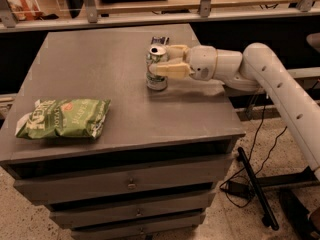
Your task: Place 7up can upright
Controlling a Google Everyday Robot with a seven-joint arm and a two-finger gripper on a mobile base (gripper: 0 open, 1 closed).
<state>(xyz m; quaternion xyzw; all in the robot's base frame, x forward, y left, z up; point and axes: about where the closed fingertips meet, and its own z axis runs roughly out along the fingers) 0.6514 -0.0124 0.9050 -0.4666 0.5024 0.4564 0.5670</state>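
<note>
Grey cabinet top (100, 74) — outstretched arm (280, 89), gripper (161, 59) open round upright 7up can (156, 80).

7up can (156, 79) upright on the desk (90, 69)
Silver and green (silver top facing up), it stands toward the far right edge, the pincer (164, 60) open round its upper half.

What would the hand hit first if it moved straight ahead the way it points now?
The 7up can, standing upright inside the hand. Past it, the table looks bare along that line. The chip bag seems to lie nearer the camera, though depth is uncertain.
</note>
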